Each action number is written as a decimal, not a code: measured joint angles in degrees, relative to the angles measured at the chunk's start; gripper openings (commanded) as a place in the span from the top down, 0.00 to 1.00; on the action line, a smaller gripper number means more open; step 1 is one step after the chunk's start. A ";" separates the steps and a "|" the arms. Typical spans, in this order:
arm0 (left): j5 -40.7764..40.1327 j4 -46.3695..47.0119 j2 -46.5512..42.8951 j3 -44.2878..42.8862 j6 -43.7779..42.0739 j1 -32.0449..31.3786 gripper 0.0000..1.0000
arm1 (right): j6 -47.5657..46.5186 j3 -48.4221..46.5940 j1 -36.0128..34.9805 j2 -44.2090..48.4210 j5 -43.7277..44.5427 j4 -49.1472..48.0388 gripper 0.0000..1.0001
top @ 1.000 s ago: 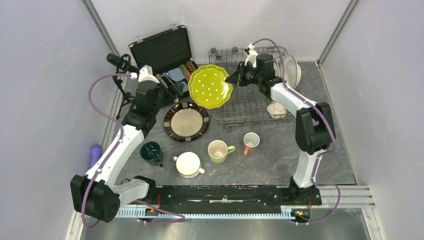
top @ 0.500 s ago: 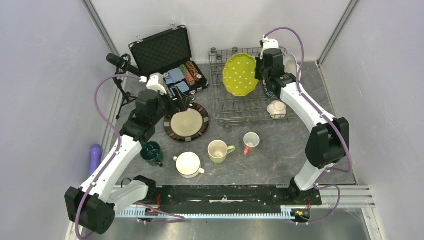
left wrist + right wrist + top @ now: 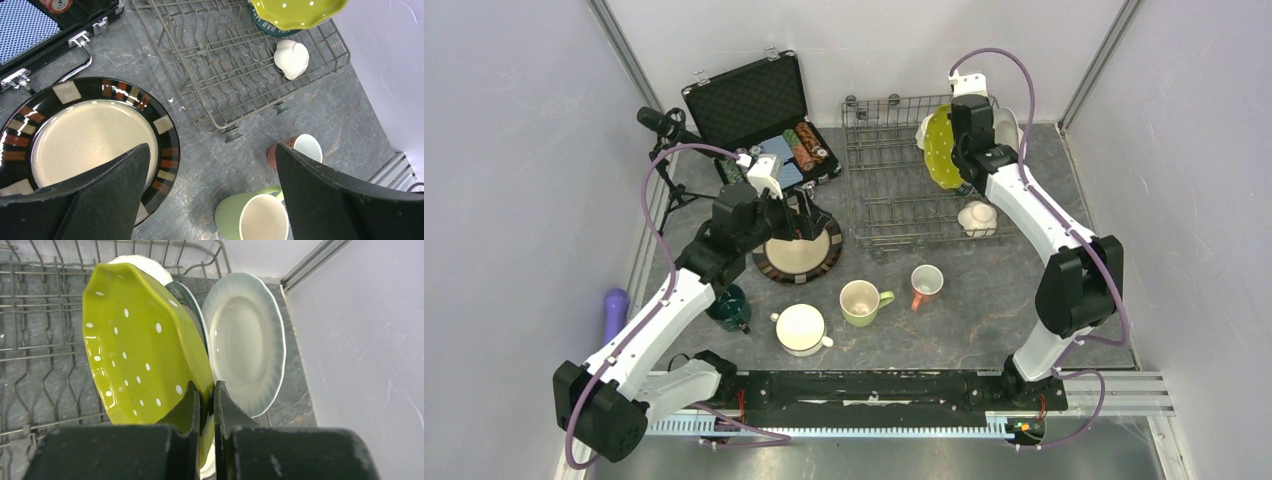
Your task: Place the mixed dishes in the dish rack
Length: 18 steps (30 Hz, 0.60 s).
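My right gripper (image 3: 962, 152) is shut on the rim of a lime-green dotted plate (image 3: 939, 147), held on edge over the right part of the grey wire dish rack (image 3: 894, 195). In the right wrist view the gripper (image 3: 206, 390) pinches the plate (image 3: 135, 350) next to a white plate (image 3: 245, 340) standing in the rack (image 3: 30, 340). My left gripper (image 3: 802, 222) is open and empty above the brown-rimmed plate (image 3: 797, 247). In the left wrist view it (image 3: 211, 150) hangs over the plate's right edge (image 3: 90, 135). A white mug (image 3: 977, 218) lies in the rack.
On the table stand a light-green mug (image 3: 862, 301), a salmon-pink mug (image 3: 925, 284), a dark-teal mug (image 3: 727, 305) and a white two-handled bowl (image 3: 801, 328). An open black case (image 3: 754, 100) with poker chips sits at the back left, beside a small microphone tripod (image 3: 664, 130).
My right gripper carried the green plate from the rack's left edge to its right side and turned it on edge. My left gripper moved right, over the brown-rimmed plate.
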State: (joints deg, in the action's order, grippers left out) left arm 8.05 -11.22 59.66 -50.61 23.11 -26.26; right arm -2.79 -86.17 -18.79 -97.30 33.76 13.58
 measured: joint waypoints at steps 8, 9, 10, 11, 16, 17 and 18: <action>-0.11 -0.02 -0.09 0.00 -0.52 -0.98 0.00 | -10.27 -2.67 -4.92 -3.10 12.74 -6.78 1.00; -0.17 -0.04 -0.09 0.00 -0.52 -1.01 0.00 | -11.37 -3.21 -5.53 -3.93 14.03 -7.65 1.00; -0.22 -0.07 -0.09 -0.02 -0.52 -1.05 0.00 | -12.63 -3.91 -6.14 -4.92 15.54 -8.61 1.00; -0.31 -0.11 -0.09 -0.04 -0.52 -1.11 0.00 | -13.44 -4.31 -6.56 -5.60 16.35 -9.31 1.00; -0.44 -0.63 -0.09 -0.11 -0.52 -1.20 0.00 | -16.33 -5.03 -7.56 -8.72 19.56 -11.19 1.00; -0.46 -0.70 -0.09 -0.11 -0.52 -1.20 0.00 | -16.59 -5.03 -7.43 -9.25 20.06 -11.19 1.00; -0.44 -0.76 -0.09 -0.13 -0.52 -1.20 0.00 | -16.68 -5.03 -7.34 -9.64 20.46 -11.21 1.00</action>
State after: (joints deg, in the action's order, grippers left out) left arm 7.62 -11.99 59.57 -50.74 22.59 -27.46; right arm -19.46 -91.20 -26.13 -106.94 54.22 2.37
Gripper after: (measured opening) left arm 0.995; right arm 0.074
